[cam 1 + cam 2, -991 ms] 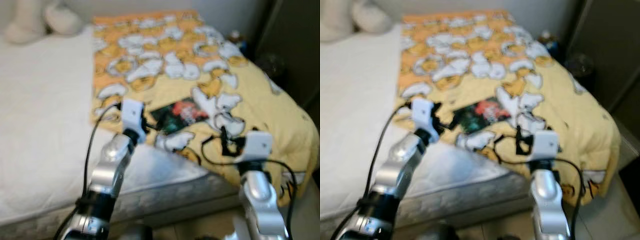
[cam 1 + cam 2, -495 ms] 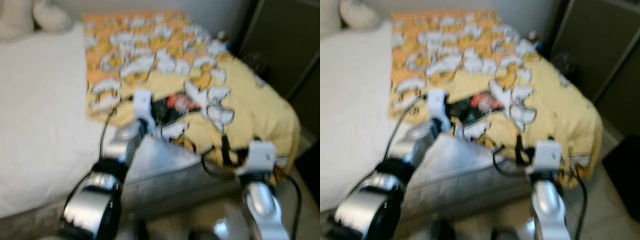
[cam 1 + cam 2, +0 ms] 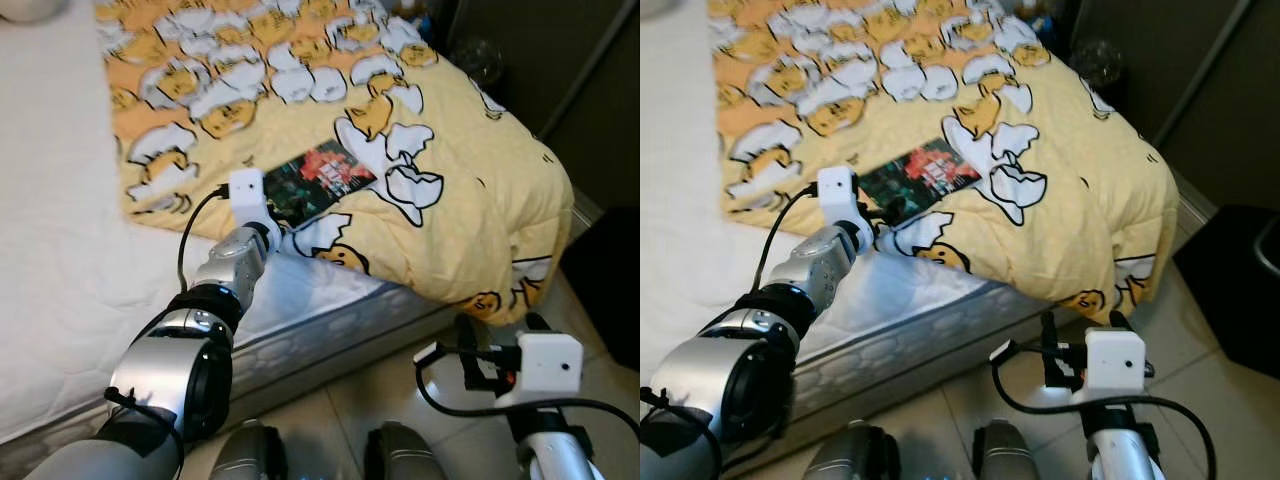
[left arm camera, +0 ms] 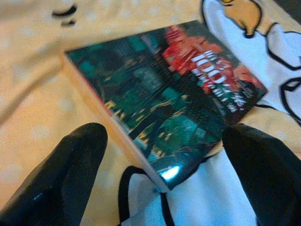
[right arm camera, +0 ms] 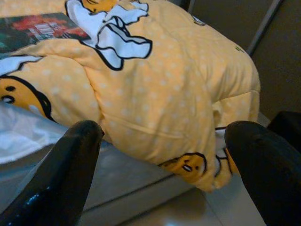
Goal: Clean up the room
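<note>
A book (image 3: 318, 180) with a dark green and red cover lies flat on the yellow egg-print blanket (image 3: 470, 180) near the bed's front edge. My left gripper (image 4: 164, 188) reaches over the mattress edge and stands open, its black fingers (image 4: 61, 179) on either side of the book's (image 4: 169, 99) near corner, not closed on it. My right gripper (image 5: 164, 174) hangs in front of the bed over the floor, open and empty, pointing at the blanket's hanging fold (image 5: 178, 94).
A white sheet (image 3: 50, 250) covers the bed's left part. A dark cabinet (image 3: 560, 60) stands to the right, with a black object (image 3: 1240, 290) on the tiled floor (image 3: 400, 390) beside it. Small items (image 3: 475, 60) sit at the bed's far corner.
The camera has tilted down and shifted. My left gripper has reached forward to the book's corner. My right arm has moved off the blanket and slightly down, over the floor before the bed.
</note>
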### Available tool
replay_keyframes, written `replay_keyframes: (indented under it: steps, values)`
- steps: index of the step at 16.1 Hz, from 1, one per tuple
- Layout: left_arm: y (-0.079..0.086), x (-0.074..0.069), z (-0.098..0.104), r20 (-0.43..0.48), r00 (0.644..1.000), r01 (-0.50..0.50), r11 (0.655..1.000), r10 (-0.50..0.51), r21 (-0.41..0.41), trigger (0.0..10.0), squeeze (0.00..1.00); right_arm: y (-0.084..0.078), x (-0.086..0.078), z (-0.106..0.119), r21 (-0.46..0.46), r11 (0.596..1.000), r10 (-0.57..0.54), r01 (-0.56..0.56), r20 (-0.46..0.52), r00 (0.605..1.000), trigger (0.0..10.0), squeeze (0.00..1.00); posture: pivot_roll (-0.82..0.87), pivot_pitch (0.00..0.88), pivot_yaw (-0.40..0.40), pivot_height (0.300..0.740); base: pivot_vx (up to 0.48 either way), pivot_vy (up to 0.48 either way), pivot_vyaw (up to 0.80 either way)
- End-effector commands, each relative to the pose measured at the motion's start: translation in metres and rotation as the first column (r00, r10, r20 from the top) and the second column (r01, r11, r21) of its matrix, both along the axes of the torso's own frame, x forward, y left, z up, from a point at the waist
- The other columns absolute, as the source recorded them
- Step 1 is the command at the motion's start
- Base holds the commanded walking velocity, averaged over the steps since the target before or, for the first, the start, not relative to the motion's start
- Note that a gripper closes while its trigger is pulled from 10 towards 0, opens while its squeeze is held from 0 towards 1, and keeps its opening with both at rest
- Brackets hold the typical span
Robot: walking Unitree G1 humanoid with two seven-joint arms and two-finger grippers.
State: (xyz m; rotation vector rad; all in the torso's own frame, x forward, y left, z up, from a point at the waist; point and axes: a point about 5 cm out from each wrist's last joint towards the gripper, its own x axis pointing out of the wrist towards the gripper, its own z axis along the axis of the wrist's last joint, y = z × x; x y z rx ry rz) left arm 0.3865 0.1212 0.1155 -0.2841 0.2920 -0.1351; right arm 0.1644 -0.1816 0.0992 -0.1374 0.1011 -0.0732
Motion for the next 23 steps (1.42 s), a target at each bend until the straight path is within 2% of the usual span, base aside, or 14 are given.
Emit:
replay_keyframes:
  steps: [1,3,6,9,12,14,16,18,23]
  values:
    - [0.002,0.0,-0.001,-0.013,0.999,-0.031,0.999,0.031,-0.014,10.0,0.0,0.003,-0.004,0.005,0.006,1.0,0.016,-0.016,-0.003,1.0,10.0,0.0,-0.28,0.229,-0.017,0.695,0.0,0.0,0.0]
    - [0.005,-0.001,-0.004,-0.046,0.994,-0.106,0.986,0.101,-0.127,10.0,0.0,0.006,-0.008,0.013,0.008,0.996,0.086,-0.085,-0.014,0.996,10.0,0.0,-0.29,0.258,-0.068,0.695,0.0,0.0,0.0]
    - [0.002,-0.002,-0.008,-0.066,0.991,-0.124,0.979,0.114,-0.161,10.0,0.0,0.005,-0.008,0.015,0.003,0.993,0.121,-0.121,-0.03,0.992,10.0,0.0,-0.29,0.262,-0.092,0.695,0.0,0.0,0.0]
    - [-0.003,-0.001,-0.004,-0.068,0.991,-0.132,0.958,0.118,-0.253,10.0,0.0,0.009,-0.005,0.017,0.006,0.989,0.145,-0.145,-0.039,0.989,10.0,0.0,-0.28,0.252,-0.092,0.695,0.0,0.0,0.0]
    - [-0.012,0.008,0.018,0.028,0.998,-0.052,0.972,0.06,-0.23,10.0,0.0,0.01,-0.005,0.016,0.014,0.99,0.142,-0.141,-0.041,0.989,10.0,0.0,-0.28,0.249,-0.082,0.695,0.0,0.0,0.0]
    - [-0.019,0.009,0.021,0.036,0.999,-0.031,0.972,0.041,-0.233,10.0,0.0,0.011,-0.005,0.014,0.016,0.99,0.142,-0.141,-0.047,0.989,10.0,0.0,-0.28,0.249,-0.079,0.695,0.0,0.0,0.0]
    - [-0.023,0.008,0.019,0.024,0.999,-0.026,0.972,0.033,-0.235,10.0,0.0,0.011,-0.004,0.015,0.017,0.99,0.143,-0.143,-0.05,0.988,10.0,0.0,-0.29,0.25,-0.085,0.695,0.0,0.0,0.0]
    - [-0.035,0.003,0.011,-0.021,1.0,-0.026,0.952,0.021,-0.305,10.0,0.0,0.01,-0.006,0.015,0.014,0.988,0.152,-0.151,-0.057,0.987,10.0,0.0,-0.3,0.251,-0.097,0.695,0.0,0.0,0.0]
    - [-0.048,-0.007,-0.007,-0.099,0.995,-0.047,0.941,0.014,-0.336,10.0,0.0,0.012,-0.007,0.014,0.012,0.986,0.165,-0.165,-0.065,0.984,10.0,0.0,-0.31,0.252,-0.102,0.695,0.0,0.0,0.0]
